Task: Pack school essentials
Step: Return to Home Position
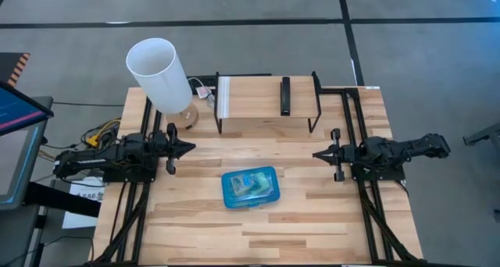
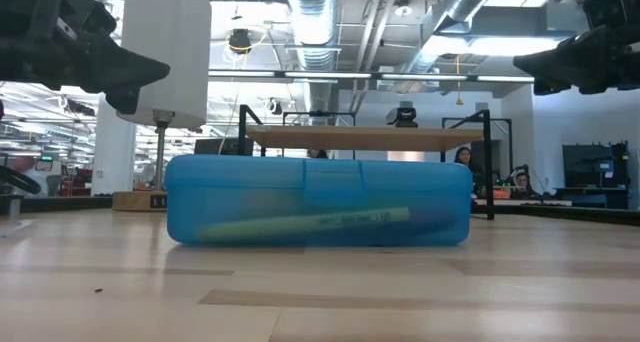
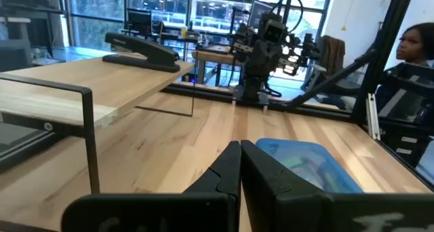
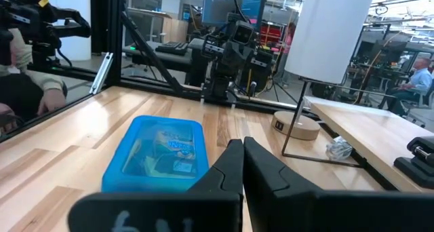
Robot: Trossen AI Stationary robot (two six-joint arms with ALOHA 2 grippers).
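A translucent blue hinged case (image 1: 249, 187) lies closed and flat on the table's middle, toward the near edge. Through its walls I see green and yellowish stationery, among it a long green pencil-like stick (image 2: 305, 223); the rest of the school essentials cannot be told apart. My left gripper (image 1: 191, 148) hovers above the table at its left side, shut, pointing right. My right gripper (image 1: 316, 154) hovers at the right side, shut, pointing left. Both are well clear of the case (image 3: 308, 163) (image 4: 159, 154).
A tall white lamp (image 1: 162, 76) stands on a round base at the far left. A wooden shelf on a black frame (image 1: 266, 103) spans the far middle, carrying a black stapler (image 1: 286, 95). Crumpled wrap (image 4: 337, 148) lies between it and the lamp. People sit beyond the table.
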